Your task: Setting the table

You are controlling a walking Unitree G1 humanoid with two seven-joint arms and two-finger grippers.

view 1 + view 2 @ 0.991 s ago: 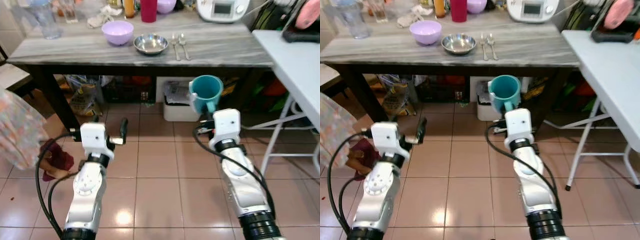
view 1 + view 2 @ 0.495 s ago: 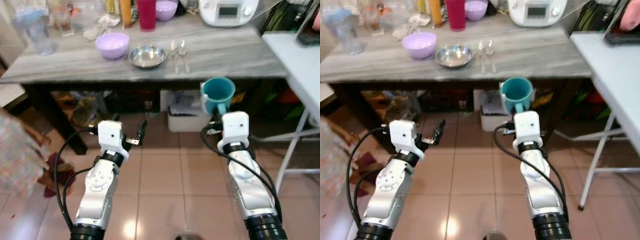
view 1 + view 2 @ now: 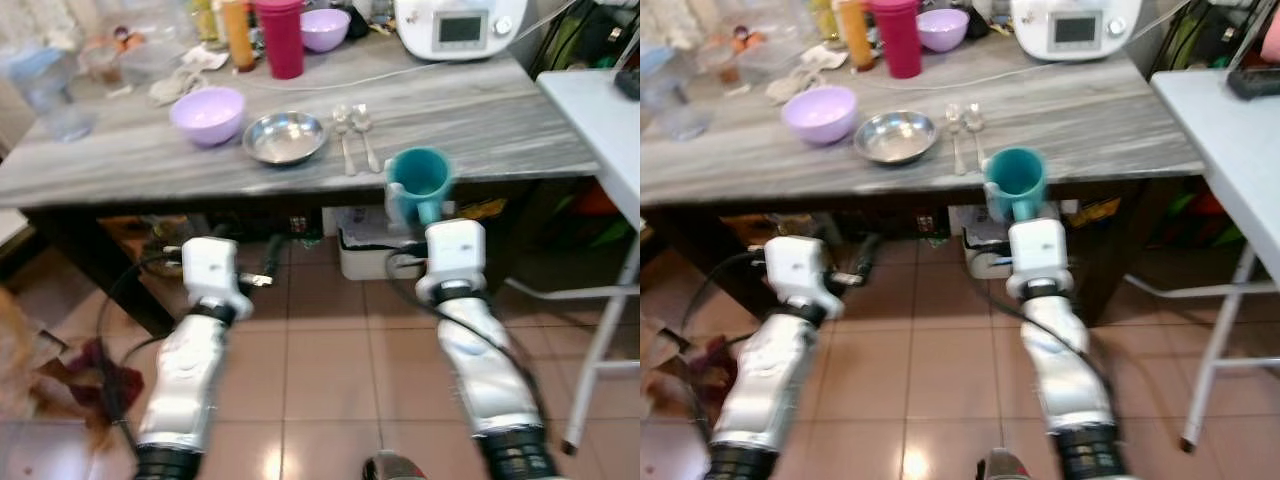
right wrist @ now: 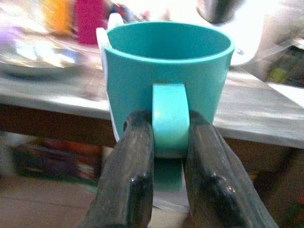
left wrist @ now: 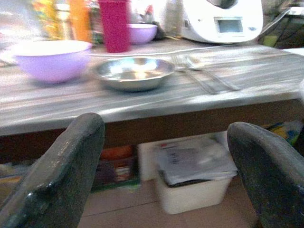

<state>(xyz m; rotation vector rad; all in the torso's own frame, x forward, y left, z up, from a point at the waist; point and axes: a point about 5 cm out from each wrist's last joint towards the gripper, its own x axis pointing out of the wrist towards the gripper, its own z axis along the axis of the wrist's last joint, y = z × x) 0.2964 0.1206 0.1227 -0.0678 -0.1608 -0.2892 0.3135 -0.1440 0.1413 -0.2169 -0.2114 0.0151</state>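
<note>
While its right gripper (image 4: pixel 168 142) pinches the handle of a teal plastic mug (image 3: pixel 420 183), a humanoid robot stands at a grey wood-grain table (image 3: pixel 470 110); the mug hangs upright at the table's front edge, just off the top. It looks light, rigid and smooth, so the handle is the sound hold, though the cup may swing on it. The left gripper (image 3: pixel 270 262), fingers apart and empty, sits a little above tabletop height, just off the front edge. A lilac plastic bowl (image 3: pixel 208 113), a round steel dish (image 3: pixel 285 137) and a metal fork and spoon lie ahead. Against a second ago, the table looms closer: the robot has walked in.
</note>
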